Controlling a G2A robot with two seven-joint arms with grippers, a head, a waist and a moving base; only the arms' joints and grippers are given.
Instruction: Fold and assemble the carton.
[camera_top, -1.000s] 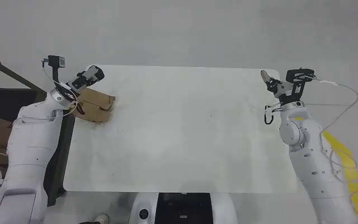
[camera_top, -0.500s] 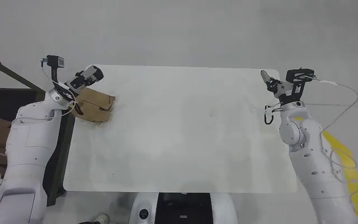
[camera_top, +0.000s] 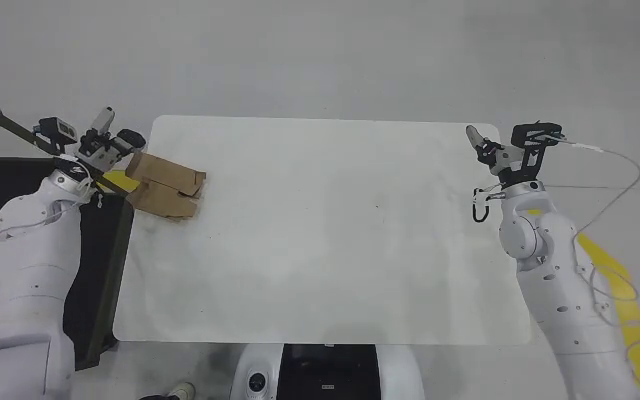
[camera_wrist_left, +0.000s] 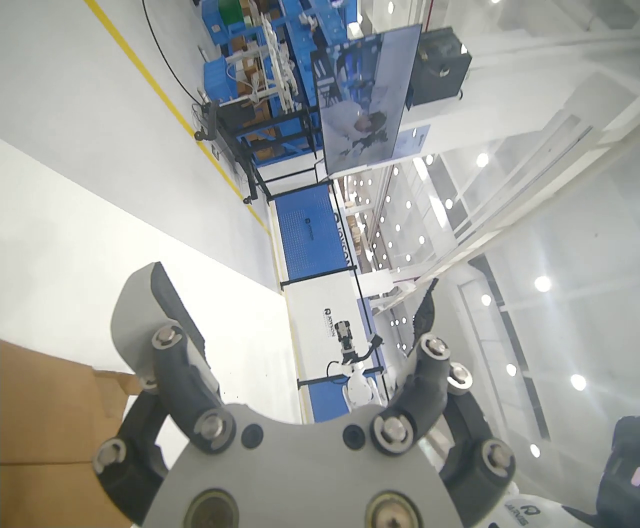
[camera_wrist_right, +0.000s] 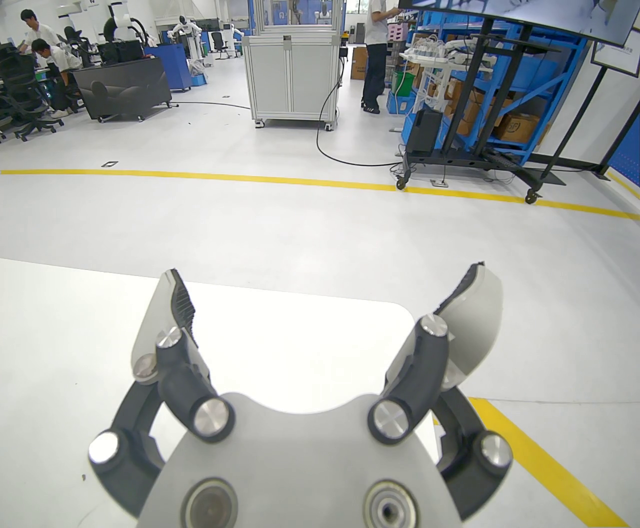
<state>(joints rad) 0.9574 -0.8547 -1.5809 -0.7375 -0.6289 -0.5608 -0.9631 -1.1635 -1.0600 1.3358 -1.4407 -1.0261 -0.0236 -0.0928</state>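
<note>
Clearly we have barely begun: the carton (camera_top: 166, 186) lies collapsed at the left edge of the bench (camera_top: 330, 250), held by neither arm. Our left gripper (camera_wrist_left: 287, 295) hovers just beside it, our right gripper (camera_wrist_right: 325, 277) at the upper right corner, both with fingers apart; all folding remains.

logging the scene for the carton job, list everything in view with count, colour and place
carton: 1, brown, lying flat at the table's left edge, far end
table: 1, white, in front of the robot
bin: 1, black, on the floor beside the table's left edge
floor lines: at least 2, yellow, on the floor beyond the table and beside its right edge
left gripper: 1, grey and black, open, just off the table's far left corner, beside the carton
right gripper: 1, grey and black, open, at the table's far right corner
</note>
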